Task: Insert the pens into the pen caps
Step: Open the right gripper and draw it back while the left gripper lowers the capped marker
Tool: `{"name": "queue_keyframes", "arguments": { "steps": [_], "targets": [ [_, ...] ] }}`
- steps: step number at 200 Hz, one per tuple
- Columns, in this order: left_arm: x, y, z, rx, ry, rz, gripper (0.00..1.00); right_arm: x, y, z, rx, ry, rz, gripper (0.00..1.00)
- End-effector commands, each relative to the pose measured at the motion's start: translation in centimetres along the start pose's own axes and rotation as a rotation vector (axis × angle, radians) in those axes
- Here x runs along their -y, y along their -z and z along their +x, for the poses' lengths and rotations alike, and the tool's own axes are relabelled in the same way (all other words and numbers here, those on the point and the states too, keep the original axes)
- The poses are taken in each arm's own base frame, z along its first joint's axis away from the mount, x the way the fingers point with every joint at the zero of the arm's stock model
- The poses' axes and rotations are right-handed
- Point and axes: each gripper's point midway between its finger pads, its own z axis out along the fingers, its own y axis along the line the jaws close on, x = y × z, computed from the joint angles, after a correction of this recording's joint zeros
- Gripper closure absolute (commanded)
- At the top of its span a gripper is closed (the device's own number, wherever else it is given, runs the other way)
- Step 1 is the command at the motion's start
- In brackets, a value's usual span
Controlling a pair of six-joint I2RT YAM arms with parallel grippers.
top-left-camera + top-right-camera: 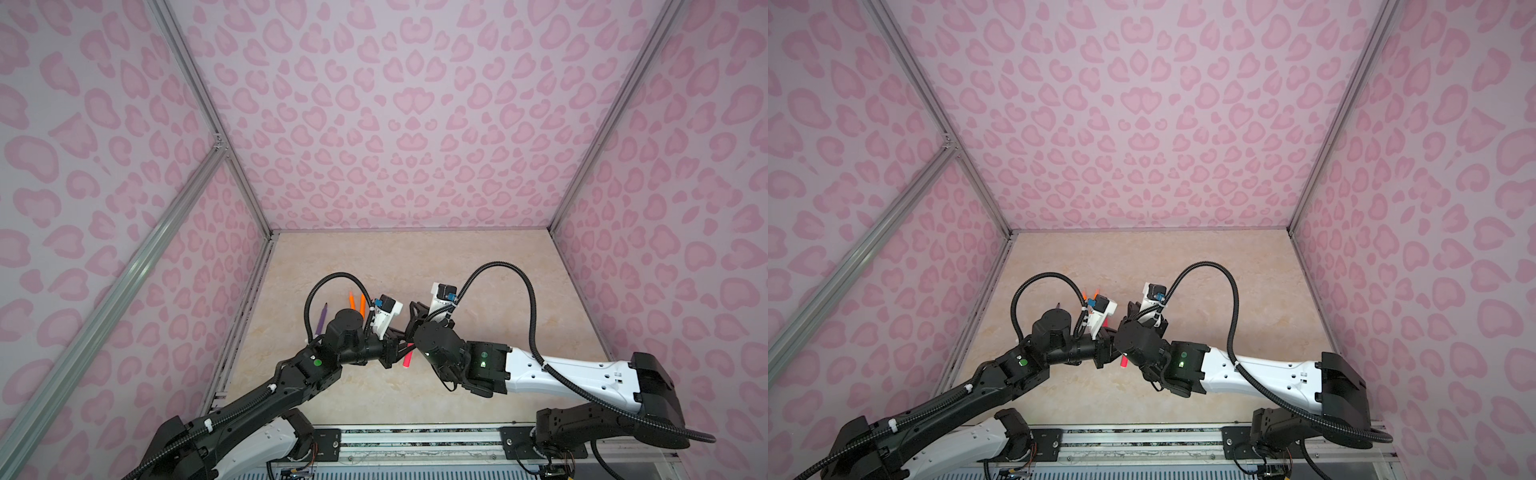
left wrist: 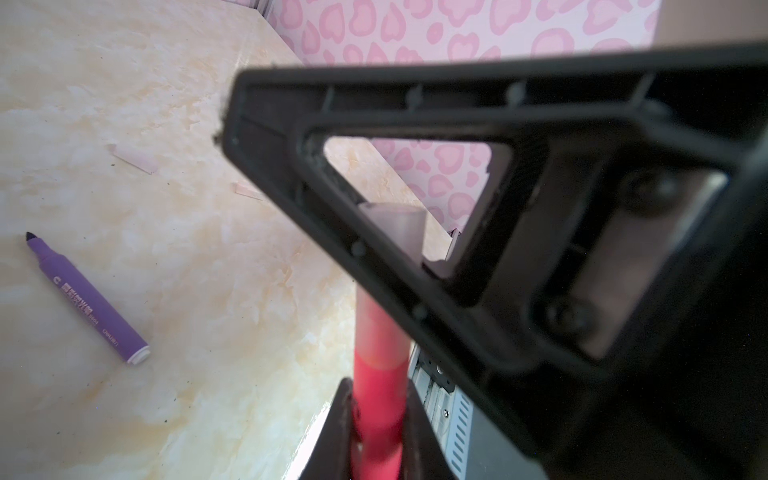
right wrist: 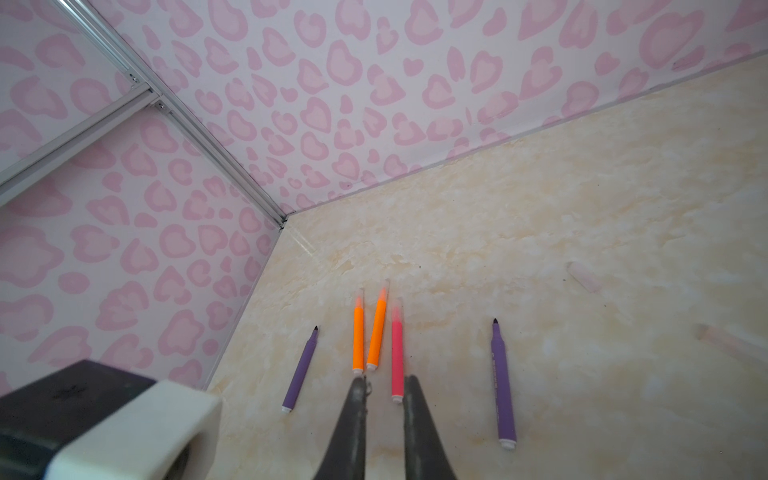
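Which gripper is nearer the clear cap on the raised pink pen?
Right. One finger of the right gripper lies right across the cap; the left gripper is shut on the barrel of the pink pen, just past the cap's open end.

Two orange pens (image 3: pixel 358 338) and a pink-red pen (image 3: pixel 397 357) lay side by side, left of centre, tips under clear caps (image 3: pixel 384 291). Two purple pens (image 3: pixel 300 370) flanked them, dark tips bare. Two loose caps (image 3: pixel 584 276) lay flat, well apart. A second pink-red pen (image 2: pixel 380 390) was held aloft near centre, capped.
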Motion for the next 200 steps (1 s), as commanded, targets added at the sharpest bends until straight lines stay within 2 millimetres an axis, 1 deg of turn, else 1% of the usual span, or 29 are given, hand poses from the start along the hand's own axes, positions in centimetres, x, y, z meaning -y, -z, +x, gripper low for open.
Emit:
{"name": "queue_keyframes", "arguments": {
  "steps": [1, 5, 14, 18, 27, 30, 41, 45, 51, 68, 85, 95, 104, 113, 143, 168, 187, 200],
  "targets": [
    [-4.8, 1.9, -6.5, 0.322, 0.042, -0.303, 0.96, 1.2, 0.6, 2.1, -0.097, 0.091, 0.011, 0.87],
    [-5.1, 2.0, -6.4, 0.321, 0.051, -0.319, 0.96, 1.4, 0.5, 1.8, -0.093, 0.089, 0.015, 0.79],
    [-6.0, 2.1, -6.3, 0.323, 0.071, -0.365, 0.96, 1.8, 0.2, 1.1, -0.087, 0.082, 0.022, 0.57],
    [-6.5, 2.2, -6.2, 0.326, 0.079, -0.389, 0.96, 2.0, 0.0, 0.7, -0.086, 0.076, 0.024, 0.50],
    [-7.6, 2.6, -6.2, 0.336, 0.097, -0.446, 0.96, 2.2, -0.3, -0.1, -0.078, 0.070, 0.022, 0.40],
    [-8.3, 2.7, -5.6, 0.321, 0.111, -0.480, 0.96, 2.3, -0.4, -0.3, -0.077, 0.071, 0.023, 0.37],
    [-10.1, 3.3, -5.1, 0.316, 0.149, -0.569, 0.97, 2.7, -0.6, -1.3, -0.062, 0.069, 0.037, 0.15],
    [-10.8, 3.5, -4.8, 0.310, 0.165, -0.602, 0.97, 3.0, -0.6, -1.7, -0.054, 0.067, 0.045, 0.11],
    [-11.7, 3.6, -4.4, 0.300, 0.186, -0.642, 0.96, 3.4, -0.7, -2.1, -0.045, 0.064, 0.057, 0.08],
    [-14.1, 3.7, -3.3, 0.263, 0.240, -0.726, 0.96, 4.9, -1.0, -3.0, -0.031, 0.042, 0.075, 0.06],
    [-15.9, 3.5, -2.3, 0.223, 0.276, -0.800, 0.96, 6.8, -1.4, -3.4, -0.021, 0.030, 0.088, 0.06],
    [-16.8, 3.5, -1.8, 0.204, 0.292, -0.844, 0.96, 8.3, -1.6, -3.6, -0.008, 0.033, 0.119, 0.06],
    [-17.4, 3.4, -1.3, 0.192, 0.301, -0.870, 0.97, 9.5, -1.7, -3.8, 0.003, 0.041, 0.148, 0.06],
    [-17.9, 3.2, -1.0, 0.175, 0.311, -0.890, 0.96, 10.8, -2.0, -4.0, 0.004, 0.038, 0.173, 0.09],
    [-19.4, 1.9, 0.1, 0.083, 0.336, -0.936, 0.96, 14.2, -2.9, -4.3, -0.022, -0.007, 0.224, 0.12],
    [-20.1, 1.0, 0.6, 0.037, 0.341, -0.949, 0.96, 15.2, -2.8, -4.6, -0.019, 0.017, 0.259, 0.13],
    [-20.5, -0.1, 0.9, -0.019, 0.335, -0.948, 0.97, 15.8, -2.8, -4.2, -0.034, 0.028, 0.268, 0.14],
    [-21.1, -0.8, 1.5, -0.065, 0.341, -0.956, 0.97, 16.1, -3.0, -4.0, -0.044, 0.029, 0.265, 0.16]
  ]
}}
